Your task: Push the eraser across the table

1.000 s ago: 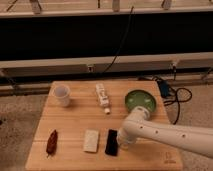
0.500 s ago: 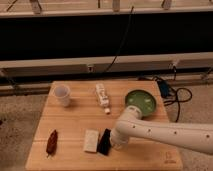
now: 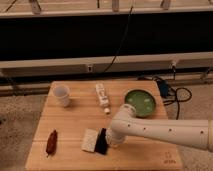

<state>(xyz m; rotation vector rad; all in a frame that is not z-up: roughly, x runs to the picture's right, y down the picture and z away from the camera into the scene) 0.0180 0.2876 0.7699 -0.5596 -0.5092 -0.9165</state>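
Observation:
The eraser (image 3: 102, 142), a small flat black block, lies on the light wooden table (image 3: 75, 120) near its front edge. It touches the whitish-beige block (image 3: 90, 140) on its left. My gripper (image 3: 113, 139) is at the end of the white arm that reaches in from the right, and it sits right against the eraser's right side. The arm hides the gripper's end.
A dark red chili-shaped thing (image 3: 51, 142) lies at the front left. A white cup (image 3: 62, 95) stands at the back left. A pale tube-shaped thing (image 3: 102, 97) lies at the back middle. A green bowl (image 3: 140, 102) sits at the back right. Cables lie on the floor beyond.
My arm has moved left. The eraser has slid left with it and now touches the beige block, which has also shifted left and turned a little.

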